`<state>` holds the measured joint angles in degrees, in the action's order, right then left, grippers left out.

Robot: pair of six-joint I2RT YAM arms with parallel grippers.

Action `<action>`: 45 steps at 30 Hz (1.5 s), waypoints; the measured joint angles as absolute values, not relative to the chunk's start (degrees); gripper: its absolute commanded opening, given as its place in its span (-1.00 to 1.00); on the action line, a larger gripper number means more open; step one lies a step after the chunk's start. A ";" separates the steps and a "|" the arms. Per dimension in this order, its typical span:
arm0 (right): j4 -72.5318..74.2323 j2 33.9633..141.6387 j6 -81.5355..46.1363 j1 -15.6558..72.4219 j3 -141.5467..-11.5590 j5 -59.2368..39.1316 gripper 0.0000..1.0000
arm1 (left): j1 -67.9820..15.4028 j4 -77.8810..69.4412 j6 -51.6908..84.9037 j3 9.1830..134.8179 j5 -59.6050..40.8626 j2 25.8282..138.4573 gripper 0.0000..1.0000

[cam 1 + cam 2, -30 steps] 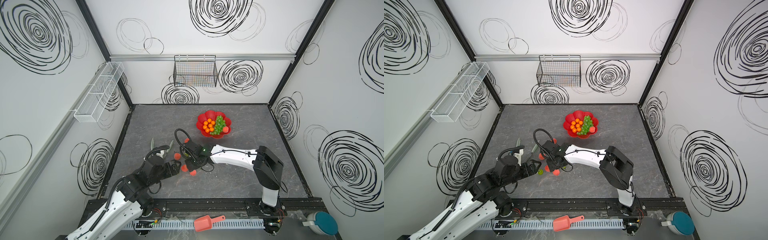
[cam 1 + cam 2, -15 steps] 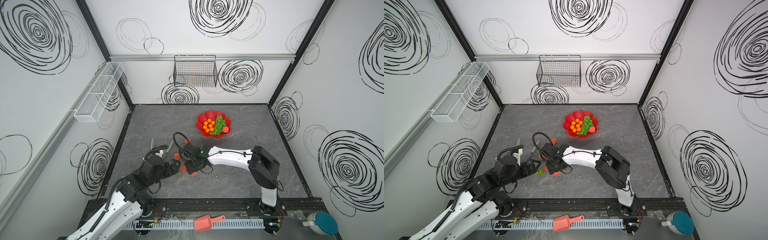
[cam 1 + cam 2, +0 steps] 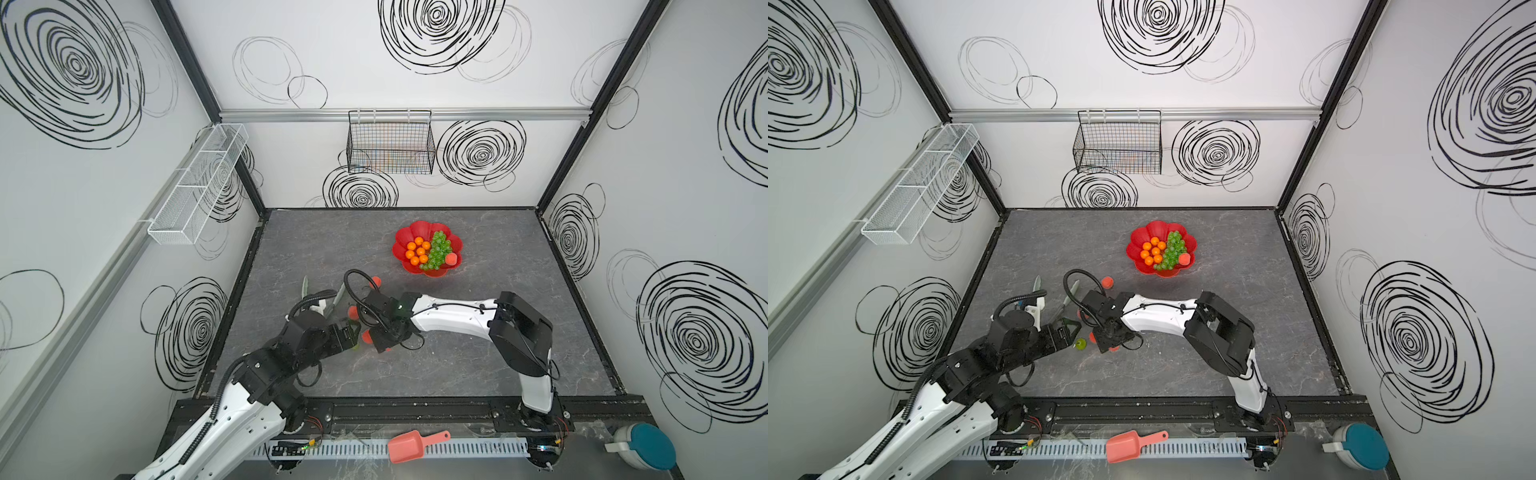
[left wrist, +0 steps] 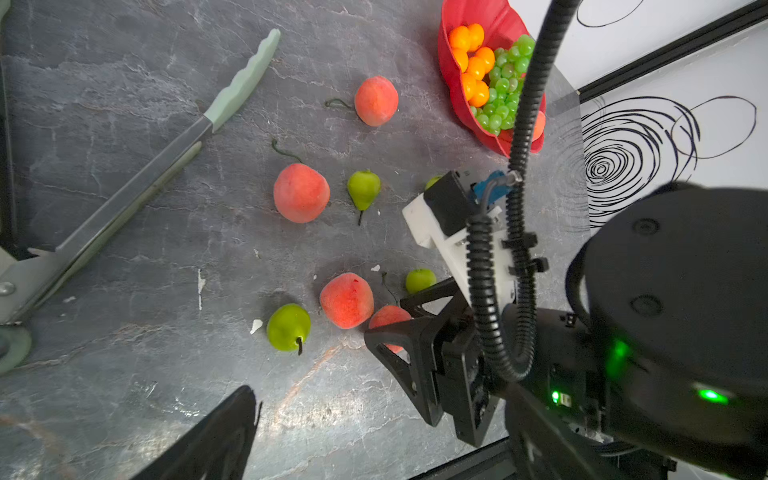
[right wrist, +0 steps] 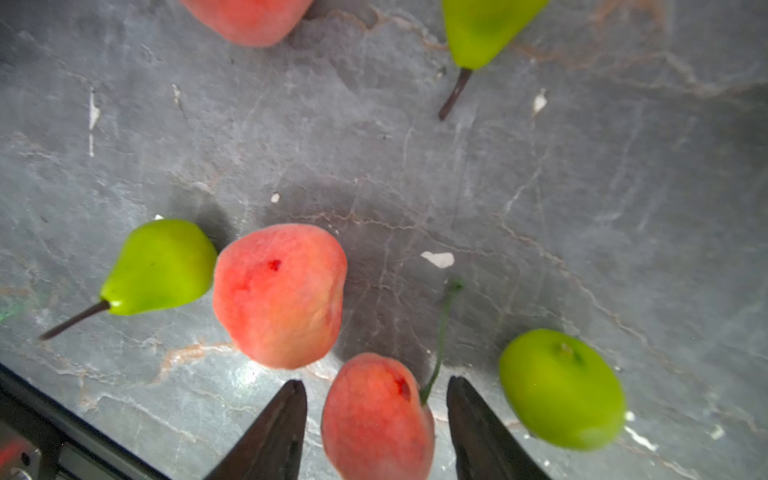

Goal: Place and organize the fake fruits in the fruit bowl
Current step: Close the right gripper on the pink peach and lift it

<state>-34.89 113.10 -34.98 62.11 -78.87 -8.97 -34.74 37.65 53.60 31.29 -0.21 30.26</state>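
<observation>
- Right gripper (image 5: 376,384): jaws parted, straddling a peach (image 5: 374,419) on the table (image 5: 540,208), not yet gripping it.
- Left gripper (image 3: 1065,330): its opening cannot be told from these views.
- Fruit bowl (image 3: 419,228): well apart, part-filled.
- Risk: closing off-centre may squirt the peach aside, or knock the neighbouring peach (image 5: 280,295) and the pear (image 5: 561,388).

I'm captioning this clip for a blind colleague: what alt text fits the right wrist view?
The open right pincer straddles a pink-red peach on the grey table, a gap at each side. Close by lie a second peach, a stemmed pear beside it, and an end-on pear.
</observation>
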 measured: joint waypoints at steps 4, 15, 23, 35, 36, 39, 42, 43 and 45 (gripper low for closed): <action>-35.16 113.16 -34.98 62.15 -78.87 -8.91 0.15 | -34.72 37.65 53.56 31.29 -0.21 30.28 0.92; -35.27 113.67 -34.98 62.26 -78.87 -8.88 0.12 | -34.33 37.63 53.41 31.29 -0.23 30.26 0.92; -35.27 114.63 -35.03 62.52 -78.87 -8.86 0.09 | -34.28 37.65 53.34 31.29 -0.23 30.26 0.92; -35.27 114.63 -35.24 62.63 -78.87 -8.82 -0.03 | -33.91 37.65 53.15 31.29 -0.40 30.20 0.92; -35.27 114.63 -35.27 62.63 -78.87 -8.82 -0.04 | -33.89 37.65 53.12 31.29 -0.40 30.22 0.92; -35.27 114.63 -35.42 62.63 -78.85 -8.75 -0.09 | -33.74 37.63 52.93 31.29 -0.43 30.33 0.92; -35.27 114.63 -35.48 62.63 -78.85 -8.71 -0.10 | -33.67 37.60 52.75 31.29 -0.43 30.50 0.92; -35.29 114.63 -35.53 62.63 -78.85 -8.69 -0.10 | -33.67 37.60 52.73 31.29 -0.43 30.57 0.92; -35.29 114.61 -35.62 62.61 -78.85 -8.69 -0.12 | -33.63 37.58 52.60 31.29 -0.43 30.59 0.92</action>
<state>-35.29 114.61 -35.62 62.61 -78.85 -8.69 -33.63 37.58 52.60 31.29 -0.43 30.59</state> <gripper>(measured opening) 0.448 0.959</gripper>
